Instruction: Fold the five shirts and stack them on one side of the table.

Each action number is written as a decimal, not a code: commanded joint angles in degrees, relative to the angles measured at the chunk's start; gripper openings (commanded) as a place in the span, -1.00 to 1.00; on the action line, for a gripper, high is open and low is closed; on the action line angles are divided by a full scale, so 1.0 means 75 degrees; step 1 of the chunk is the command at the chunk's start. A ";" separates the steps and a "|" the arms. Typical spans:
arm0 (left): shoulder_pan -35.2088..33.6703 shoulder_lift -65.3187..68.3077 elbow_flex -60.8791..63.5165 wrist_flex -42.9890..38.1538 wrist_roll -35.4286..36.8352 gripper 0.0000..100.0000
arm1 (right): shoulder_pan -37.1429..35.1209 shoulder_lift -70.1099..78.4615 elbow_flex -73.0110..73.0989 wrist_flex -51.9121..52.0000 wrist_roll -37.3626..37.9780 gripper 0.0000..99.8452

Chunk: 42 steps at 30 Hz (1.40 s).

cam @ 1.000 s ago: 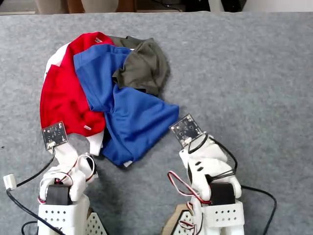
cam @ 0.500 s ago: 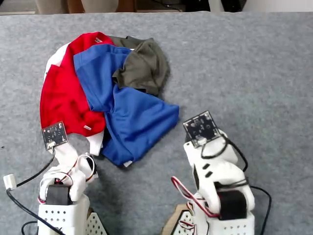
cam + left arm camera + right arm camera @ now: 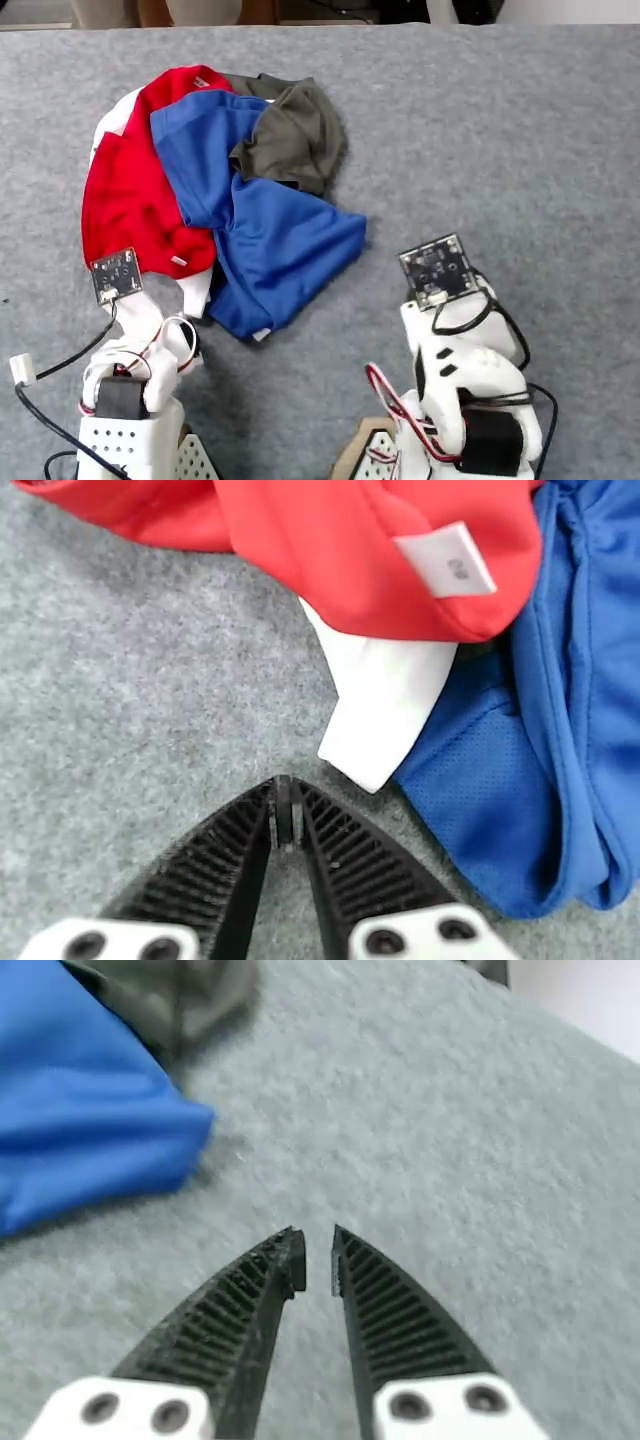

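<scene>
The right arm (image 3: 465,370) is swinging out to the robot's right. A second ago its wrist was sitting just beside the near corner of the blue shirt (image 3: 270,240); now it is hanging over bare grey table (image 3: 520,150), with a clear strip of cloth-free surface between it and the pile. The right claw (image 3: 318,1255) is pointing down at that grey surface with its two tips standing slightly apart and nothing between them. Ahead of it and off to its left, the corner of the blue shirt (image 3: 90,1130) is lying apart from the tips, and the olive shirt (image 3: 170,995) is lying farther off beyond that.

The left arm (image 3: 135,335) is staying almost where it was, at the near edge of the pile. The left claw (image 3: 283,815) is closed, its tips meeting on nothing and hanging over the table. Just ahead of those tips, not touching them, a corner of the white shirt (image 3: 385,710) is poking out from under the red shirt (image 3: 330,540), whose white tag (image 3: 445,560) is facing up. The blue shirt (image 3: 520,780) is lying ahead and to the claw's right.

The pile itself is lying as before, unfolded, in front of the left arm, with red (image 3: 130,200), blue and olive (image 3: 295,135) overlapping.
</scene>
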 commanded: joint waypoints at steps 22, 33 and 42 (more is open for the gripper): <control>0.1219 -0.0053 -0.0047 -0.0035 -0.0610 -0.96 | -0.0334 0.5632 -0.4554 0.1184 -0.1430 -0.85; -0.1993 -0.0041 -0.1395 -0.2016 -0.3892 -0.96 | -0.0522 0.7730 -0.5738 0.1629 -0.1911 -0.85; -0.2215 0.0545 -0.3446 -0.1817 -0.4466 -0.96 | -0.1905 0.8270 -0.6160 0.1793 -0.1922 -0.85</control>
